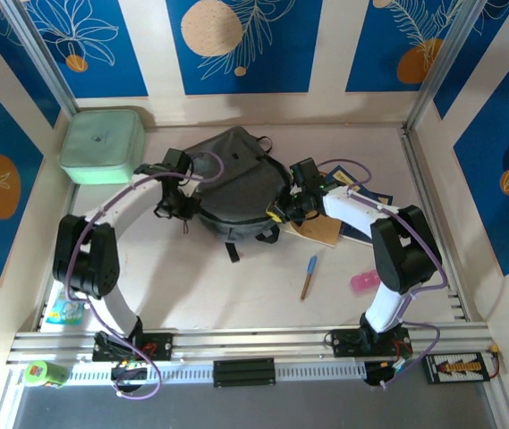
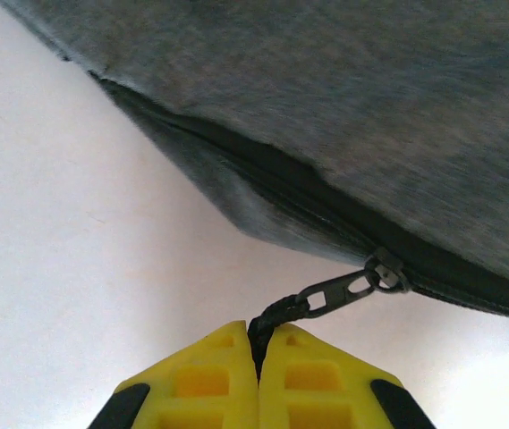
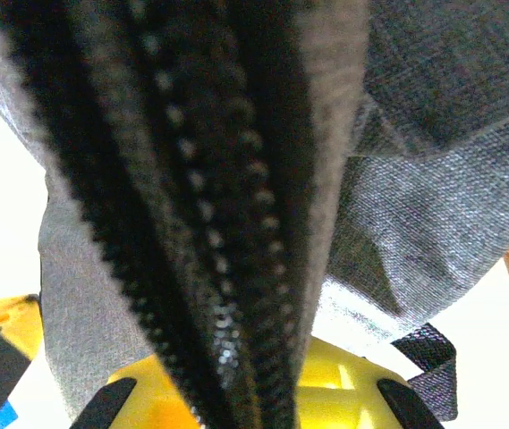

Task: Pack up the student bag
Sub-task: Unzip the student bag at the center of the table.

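- Pinching the black cord of a zipper pull [image 2: 339, 290], the left gripper [image 2: 258, 338] had its yellow fingers [image 2: 209, 384] pressed together on the cord, just beside the student bag [image 2: 370, 116].
- The student bag [image 1: 236, 183], dark grey and slumped, lay at the middle of the pale table [image 1: 236, 286] toward the back wall, between the two arms.
- The left gripper [image 1: 173, 206] met the bag's left edge, while the right gripper [image 1: 287, 213] met its right edge.
- In the right wrist view, the right gripper [image 3: 245, 393] was clamped nearly shut on the bag's fabric edge beside the open zipper [image 3: 209, 268], whose black teeth ran up the frame.
- A mint-green box [image 1: 102, 145] sat in the back left corner, apart from the bag.
- A brown notebook [image 1: 321, 232] lay under the right arm, and a pen [image 1: 309, 277] and a pink eraser [image 1: 364, 281] lay nearer the front.
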